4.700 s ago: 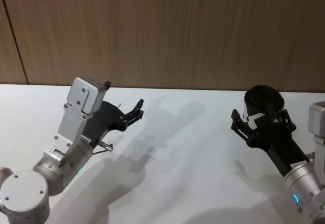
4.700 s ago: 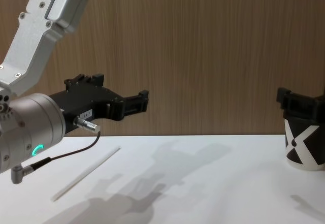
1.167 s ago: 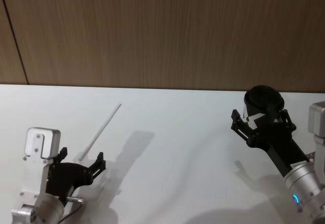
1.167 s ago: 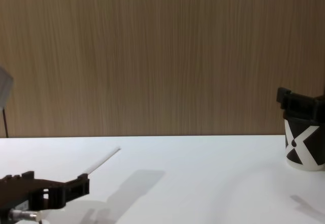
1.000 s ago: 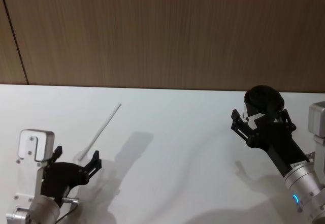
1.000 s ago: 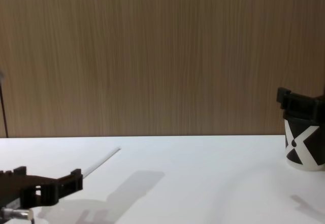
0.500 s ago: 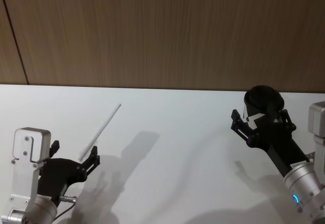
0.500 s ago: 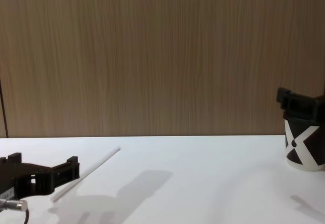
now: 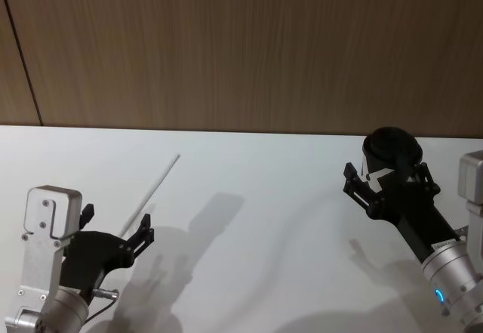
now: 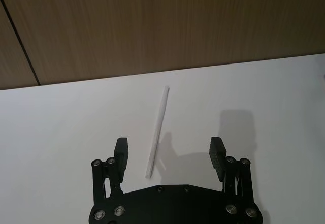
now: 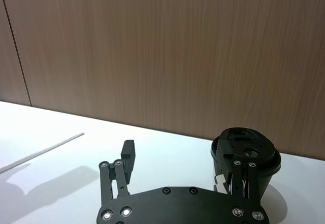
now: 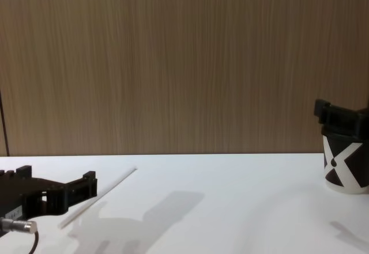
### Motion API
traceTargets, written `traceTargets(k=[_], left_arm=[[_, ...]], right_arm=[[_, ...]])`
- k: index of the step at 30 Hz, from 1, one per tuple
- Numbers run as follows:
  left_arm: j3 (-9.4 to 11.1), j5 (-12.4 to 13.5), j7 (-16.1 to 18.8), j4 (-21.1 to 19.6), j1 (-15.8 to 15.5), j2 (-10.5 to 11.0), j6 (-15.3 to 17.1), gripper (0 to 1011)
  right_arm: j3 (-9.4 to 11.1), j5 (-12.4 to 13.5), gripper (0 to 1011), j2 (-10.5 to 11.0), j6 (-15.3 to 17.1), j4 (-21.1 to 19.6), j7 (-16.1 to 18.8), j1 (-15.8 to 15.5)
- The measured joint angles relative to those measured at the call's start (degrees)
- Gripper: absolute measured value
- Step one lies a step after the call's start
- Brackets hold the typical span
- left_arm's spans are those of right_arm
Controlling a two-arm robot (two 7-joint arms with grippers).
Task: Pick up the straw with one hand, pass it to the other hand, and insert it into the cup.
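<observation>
so my left gripper (image 10: pixel 169 148) is spread wide with nothing in it, sitting low in the lower left of the head view; the straw (image 10: pixel 158 130) lies flat on the white table (image 9: pixel 264 197), running from the upper middle of the wrist picture down to where its near end sits between my fingers (image 10: pixel 121 148), a bit closer to that one than to the other; I'd say the step is the pick itself; from the chest view I seem to be just off the surface, so I reckon I need to come right down or the pads will shut over thin air; I'd also nudge sideways to centre it, since a straw this light will likely roll if one pad touches first; gripping near this end leaves plenty for the handover; my right gripper (image 11: pixel 177 155) is open too, parked at the right by the cup (image 12: pixel 346 167), well apart from the straw
</observation>
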Motion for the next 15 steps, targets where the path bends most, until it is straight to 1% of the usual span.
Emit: traceTargets(k=[9,15], left_arm=[[0.1,0.2,-0.2,-0.2,-0.1,0.0,0.1,1003],[0.0,0.1,-0.2,-0.1,-0.3,-0.5,0.5,1003]], right_arm=[[0.0,0.0,1001,0.0,0.0,0.0,0.0,0.0],[0.0,0.0,1001,0.0,0.0,0.0,0.0,0.0]])
